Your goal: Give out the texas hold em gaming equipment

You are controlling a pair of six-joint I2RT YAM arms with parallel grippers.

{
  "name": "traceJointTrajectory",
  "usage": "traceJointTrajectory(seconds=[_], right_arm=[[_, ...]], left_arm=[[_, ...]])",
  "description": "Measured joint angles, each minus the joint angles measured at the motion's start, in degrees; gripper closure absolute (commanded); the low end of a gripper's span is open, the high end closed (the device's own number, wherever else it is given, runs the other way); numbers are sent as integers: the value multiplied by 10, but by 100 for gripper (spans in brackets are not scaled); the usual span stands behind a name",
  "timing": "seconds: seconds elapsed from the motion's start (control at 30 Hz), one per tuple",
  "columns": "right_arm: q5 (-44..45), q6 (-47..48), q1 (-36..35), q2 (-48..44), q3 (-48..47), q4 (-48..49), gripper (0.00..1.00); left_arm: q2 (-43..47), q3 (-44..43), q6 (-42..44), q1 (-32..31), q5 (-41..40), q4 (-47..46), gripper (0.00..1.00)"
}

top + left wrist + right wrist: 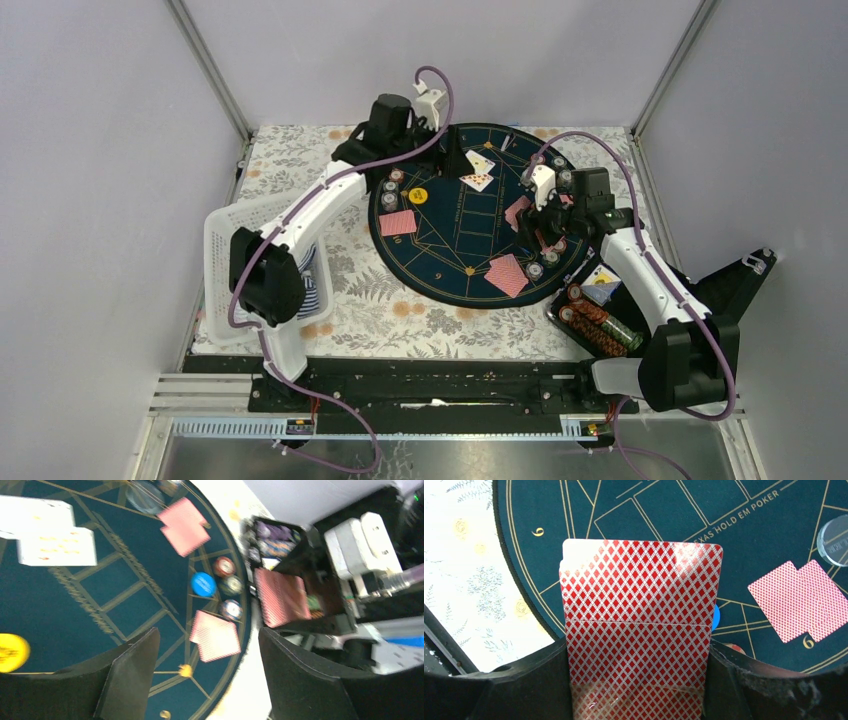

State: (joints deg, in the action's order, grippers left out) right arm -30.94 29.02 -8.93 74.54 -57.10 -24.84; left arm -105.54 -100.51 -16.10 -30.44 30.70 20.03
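The right gripper [639,652] is clamped on a small sheaf of red-backed cards [641,590]; their diamond-patterned backs face its wrist camera, and they stand upright between the two dark fingers at about 3 o'clock on the round blue mat [450,250]. The mat's gold print reads "EXAS HOLD EM POKER" in the right wrist view, the first letter cut off at the cards' corner; a gold figure that reads as "6" sits near the rim on either side. The left gripper [207,640] hangs above the mat's 11 o'clock edge with its jaws spread wide and nothing between them; its wrist view shows a blue disc [203,584] just beside three chip stacks [231,585] near the rim. From the top camera, two face-up cards [478,172] lie toward 12 o'clock; a yellow disc [418,195] lies at 10 o'clock, its lettering too small to read; one face-down pair [397,223] lies at 9 o'clock and another face-down pair [507,275] at 5 o'clock. Off the mat at 4 o'clock an open black case [556,312] holds rows of chips; at 8 o'clock stands a white basket [222,240] with striped cloth inside.
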Motion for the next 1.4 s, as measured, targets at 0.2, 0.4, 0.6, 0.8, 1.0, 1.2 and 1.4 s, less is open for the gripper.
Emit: traceJointTrajectory(seconds=[0.2,0.4,0.6,0.8,1.0,1.2,1.4], right_arm=[[-17,19,-27,-7,0,-2,100],[-16,29,-55,-7,0,-2,100],[-12,33,-72,-7,0,-2,100],[-5,34,-82,-7,2,-2,100],[10,33,-83,-7,8,-3,100],[21,33,-83,-7,11,-3,100],[30,33,-83,-7,12,-2,100]], left_arm=[[2,94,-67,-38,110,-17,26],[-2,108,-115,-55,147,-60,27],[-25,119,-153,-62,166,-96,32],[-51,118,-172,-66,166,-96,45],[-52,118,-178,-68,160,-98,64],[-51,118,-186,-67,158,-107,70],[-43,123,-188,-56,146,-108,75]])
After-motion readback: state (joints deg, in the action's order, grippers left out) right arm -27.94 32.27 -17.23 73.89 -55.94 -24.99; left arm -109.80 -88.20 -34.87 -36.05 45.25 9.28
